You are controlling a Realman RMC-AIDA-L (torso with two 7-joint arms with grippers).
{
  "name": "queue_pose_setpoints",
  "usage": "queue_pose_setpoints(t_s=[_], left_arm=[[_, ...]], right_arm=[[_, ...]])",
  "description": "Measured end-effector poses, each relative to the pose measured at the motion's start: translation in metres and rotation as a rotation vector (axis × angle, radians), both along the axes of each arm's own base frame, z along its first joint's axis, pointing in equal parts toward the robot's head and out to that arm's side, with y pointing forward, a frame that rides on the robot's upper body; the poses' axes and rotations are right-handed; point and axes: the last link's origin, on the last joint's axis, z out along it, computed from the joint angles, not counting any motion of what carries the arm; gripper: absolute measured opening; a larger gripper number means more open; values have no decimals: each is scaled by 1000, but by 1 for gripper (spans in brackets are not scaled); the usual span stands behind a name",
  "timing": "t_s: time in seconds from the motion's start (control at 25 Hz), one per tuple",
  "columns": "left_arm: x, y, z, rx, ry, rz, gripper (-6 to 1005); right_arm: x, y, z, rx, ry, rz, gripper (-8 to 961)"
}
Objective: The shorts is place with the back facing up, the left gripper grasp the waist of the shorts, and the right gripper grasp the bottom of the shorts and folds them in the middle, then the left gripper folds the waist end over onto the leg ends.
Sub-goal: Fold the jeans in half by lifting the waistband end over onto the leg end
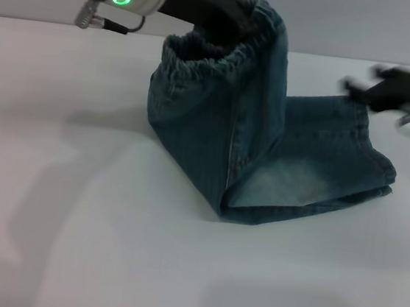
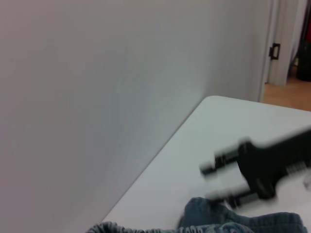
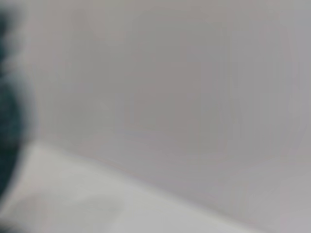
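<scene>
Head view shows the shorts (image 1: 264,153) already doubled lengthwise on the white table (image 1: 104,260), so the first fold down the middle looks done; what remains is the second fold, bringing the waist over onto the hems. The left gripper (image 1: 232,16) is clamped on the waist of the shorts (image 1: 209,54), holding the ruffled elastic band up off the table so that the denim hangs from it in a steep slope. The leg ends (image 1: 384,177) lie flat on the table toward the robot's right, stacked one on the other. The waist is raised but not yet over the hems, so the final fold seems about midway: the band has yet to travel across to the right and be laid down on the leg ends before release. The right gripper (image 1: 364,86) hangs just above the far edge of the leg part, apart from the cloth and holding nothing; in the left wrist view its two fingers (image 2: 218,162) stand parted with a plain gap between them. The right wrist view gives only wall, table and a dark smear of denim at its edge.
</scene>
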Motion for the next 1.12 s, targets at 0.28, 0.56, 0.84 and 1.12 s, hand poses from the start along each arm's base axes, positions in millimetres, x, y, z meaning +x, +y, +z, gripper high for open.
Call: queue_pose_setpoints(t_s=[0.28,0.56,0.84,1.12], left_arm=[[13,-8,-19,-39,13,-46,150],[27,-16,-39,-70,-28,-86,172],[26,-15,-62,-78,-8,-88,195],[28,-9,-71,-62,-57,-48,217]], right_arm=[[31,-2,72,276,113,-107,604],[43,-17,105,382,105,-102,604],[56,-34,117,413,85,-121,603],[68,-44,117,401,108,-149,603]])
